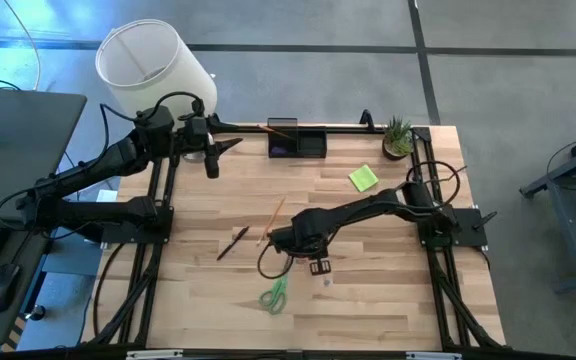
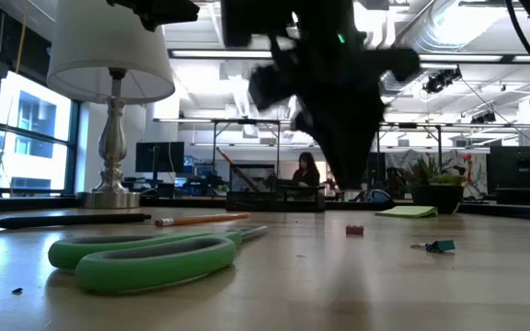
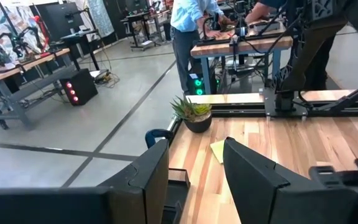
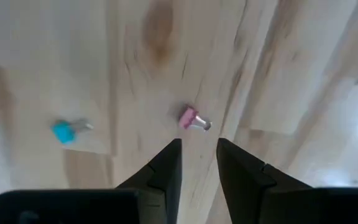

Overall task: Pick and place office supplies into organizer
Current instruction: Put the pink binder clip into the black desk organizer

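My right gripper (image 4: 199, 152) hangs over the middle of the table (image 1: 368, 300), pointing down. Its fingers are open by a narrow gap with nothing between them. On the wood just ahead of its tips lies a small pink clip (image 4: 191, 119), and a blue clip (image 4: 67, 130) lies farther off. Green-handled scissors (image 1: 274, 294), an orange pencil (image 1: 271, 220), a dark pen (image 1: 232, 243) and a lime-green sticky-note pad (image 1: 363, 178) lie flat on the table. The black organizer (image 1: 298, 140) stands at the far edge. My left gripper (image 3: 194, 168) is open and raised near the far left.
A white-shaded lamp (image 1: 153, 65) stands beyond the far left corner and a small potted plant (image 1: 398, 138) at the far right. In the low view the scissors (image 2: 145, 257) lie nearest, with the pink clip (image 2: 354, 230) and blue clip (image 2: 438, 245) to their right.
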Motion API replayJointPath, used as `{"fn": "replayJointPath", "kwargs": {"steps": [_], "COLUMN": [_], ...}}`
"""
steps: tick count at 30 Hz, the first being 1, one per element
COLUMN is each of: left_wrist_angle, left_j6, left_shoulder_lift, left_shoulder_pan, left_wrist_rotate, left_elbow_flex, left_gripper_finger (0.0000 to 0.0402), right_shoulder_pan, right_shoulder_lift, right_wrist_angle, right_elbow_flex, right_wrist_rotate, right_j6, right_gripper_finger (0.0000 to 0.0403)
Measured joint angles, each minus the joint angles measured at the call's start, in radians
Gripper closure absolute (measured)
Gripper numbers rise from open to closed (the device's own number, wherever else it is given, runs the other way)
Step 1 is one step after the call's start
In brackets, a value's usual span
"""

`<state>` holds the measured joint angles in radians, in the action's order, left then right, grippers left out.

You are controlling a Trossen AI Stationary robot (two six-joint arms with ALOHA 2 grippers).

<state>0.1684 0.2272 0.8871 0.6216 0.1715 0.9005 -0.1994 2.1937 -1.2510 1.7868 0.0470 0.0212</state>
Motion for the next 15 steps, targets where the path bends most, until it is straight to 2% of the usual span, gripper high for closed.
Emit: {"fn": "replayJointPath", "kwargs": {"steps": [6, 15], "left_wrist_angle": [0.0, -0.002], "left_j6": [0.001, 0.002], "left_shoulder_lift": [0.0, 0.0], "left_shoulder_pan": [0.0, 0.0], "left_wrist_rotate": [0.0, -0.005], "left_elbow_flex": [0.0, 0.0], "left_gripper_finger": [0.0261, 0.0261], "right_shoulder_pan": [-0.006, -0.001], "right_shoulder_lift": [-0.017, -0.075], "right_wrist_angle": [0.161, 0.231], "right_elbow_flex": [-0.129, -0.214], "right_wrist_rotate": [0.015, 0.01], "right_j6": [-0.04, -0.037], "right_gripper_finger": [0.0321, 0.0326]}}
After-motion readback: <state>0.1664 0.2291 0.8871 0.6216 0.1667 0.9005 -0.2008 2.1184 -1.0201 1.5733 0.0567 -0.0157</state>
